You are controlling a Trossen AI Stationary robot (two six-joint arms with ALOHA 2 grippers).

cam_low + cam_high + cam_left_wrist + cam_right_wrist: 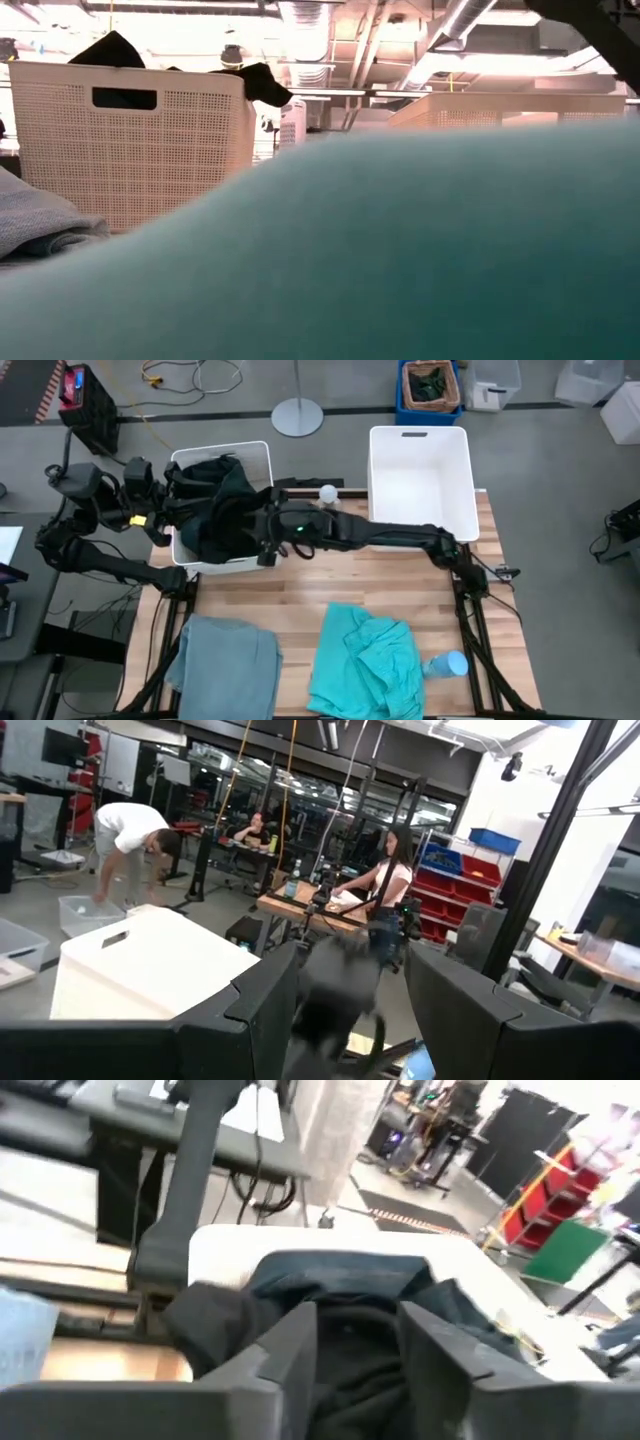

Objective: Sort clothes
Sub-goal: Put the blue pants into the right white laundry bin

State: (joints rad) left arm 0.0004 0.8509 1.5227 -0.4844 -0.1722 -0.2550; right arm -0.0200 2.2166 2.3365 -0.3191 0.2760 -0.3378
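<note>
Clothes are split between the table's near edge and the far-left bin. Nearest you, at the front of the wooden table (300,595), the bright turquoise garment (365,660) lies crumpled right of centre, and in the low view it fills most of the frame. A small blue object (447,665) sits just beside its right edge. To its left, the dusty grey-blue garment (225,665) lies folded at the front-left corner, apart from the turquoise one.

Farther back, you have two white bins at the far edge. The left bin (255,455) holds the black garment (205,472) and the dark teal-green garment (235,500), heaped together and spilling over the near rim. The right bin (420,475) stands well apart from it, with a small white bottle (327,494) between them.

Your right gripper (355,1345) reaches across the table to the left bin; its fingers stand apart with dark cloth bunched between them, though you cannot tell whether they grip it. Your left gripper (345,990) is at the bin's left side, fingers spread, with your right arm showing blurred between them.

Beyond the table, people stand and bend in the workshop.
</note>
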